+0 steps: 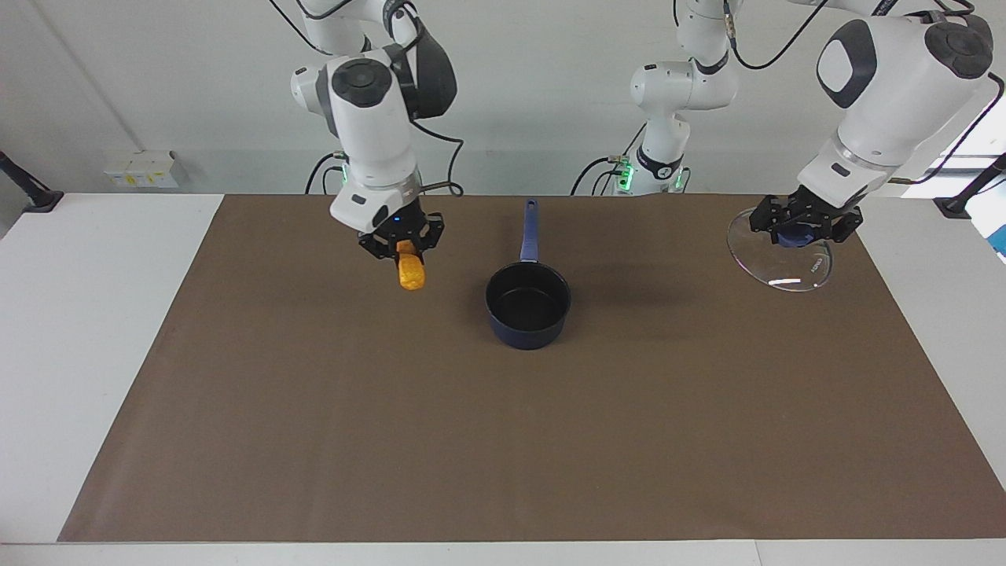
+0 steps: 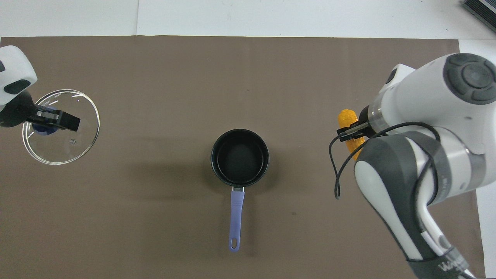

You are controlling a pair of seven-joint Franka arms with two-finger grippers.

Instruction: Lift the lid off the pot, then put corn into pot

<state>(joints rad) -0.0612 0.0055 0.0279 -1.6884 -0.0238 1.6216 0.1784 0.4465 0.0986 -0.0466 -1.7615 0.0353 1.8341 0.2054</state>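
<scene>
My right end effector (image 1: 400,248) pinching corn (image 1: 411,271) aloft; left end effector (image 1: 802,228) clamping lid (image 1: 782,263) knob; saucepan (image 1: 527,304) uncovered mid-surface (image 1: 503,440).

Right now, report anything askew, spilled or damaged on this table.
Nothing stands out. The pot sits upright and open. The left tool holds the tilted lid by its knob; the right tool holds the corn.

Even, bright light falls from above on the bench (image 1: 503,440). The pot (image 1: 527,305) casts only a soft, faint shadow beside itself. A small white glint sits on the lid (image 1: 778,263) at its rim. Both views are sharp, with no visible blur or bending at the edges.
</scene>
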